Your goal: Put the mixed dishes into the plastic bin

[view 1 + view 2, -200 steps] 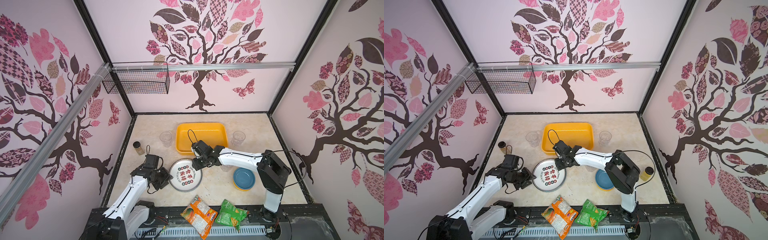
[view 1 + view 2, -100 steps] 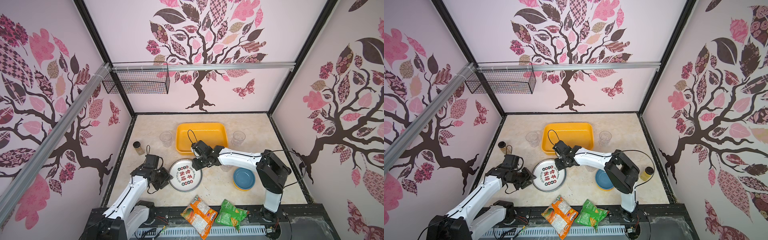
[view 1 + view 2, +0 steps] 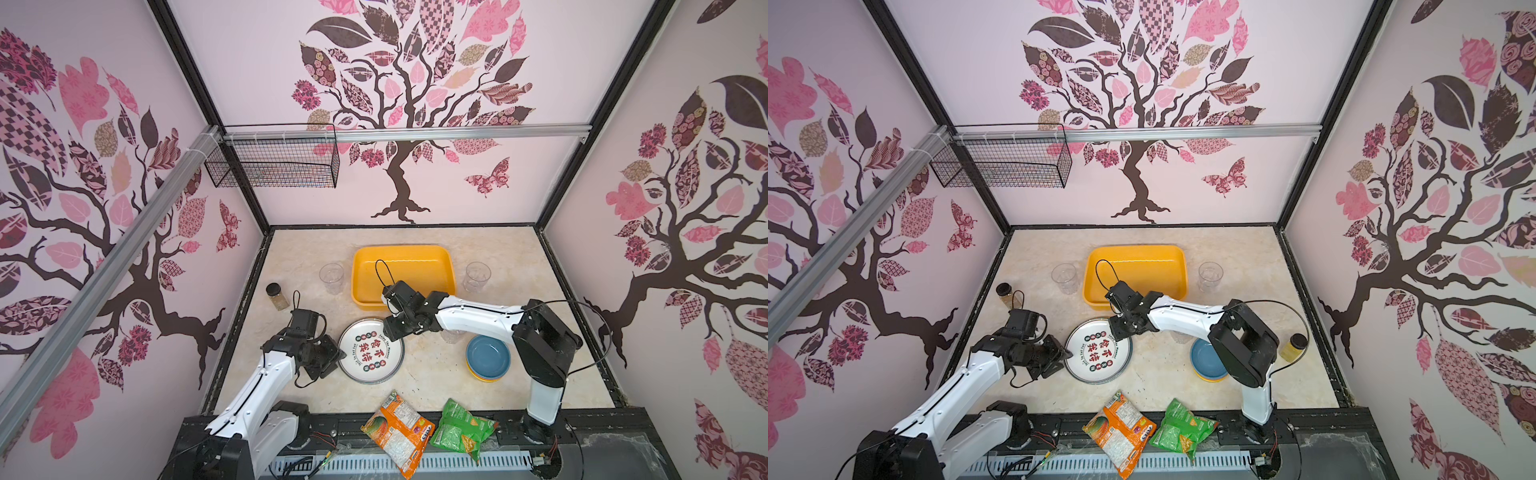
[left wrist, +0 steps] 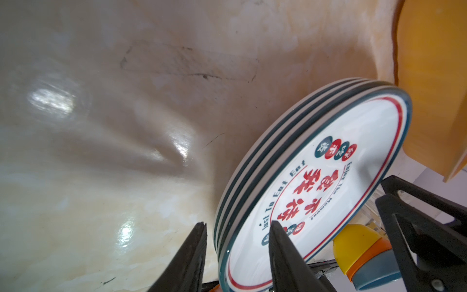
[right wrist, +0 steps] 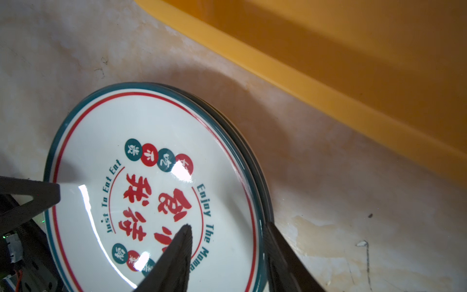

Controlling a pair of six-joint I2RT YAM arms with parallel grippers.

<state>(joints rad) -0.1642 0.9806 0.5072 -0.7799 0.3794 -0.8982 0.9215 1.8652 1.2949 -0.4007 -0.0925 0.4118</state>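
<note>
Little has changed over the last second. The stack of plates [image 3: 371, 350] lies flat on the desk [image 3: 424, 382] in the same spot, and both arms sit at the same places on its rim. I judge that the lift has not begun. The yellow bin [image 3: 403, 252], at 12 o'clock from the stack, is empty.

The left gripper [image 3: 341, 354] is at the stack's 9 o'clock. Its jaws are spread astride the rim, and the left wrist view shows a gap between one of its fingers [image 4: 195, 255] and the plates. The right gripper [image 3: 391, 329] straddles the rim at 1 o'clock; whether its jaws pinch yet I cannot tell.

Around the stack are bowls [image 3: 487, 358] at 3 o'clock, cups [image 3: 331, 277] flanking the bin, a spice jar [image 3: 277, 296] at 10 and snack bags [image 3: 397, 432] at 6. The right arm's wrist and the bin's near wall lie between stack and bin.
</note>
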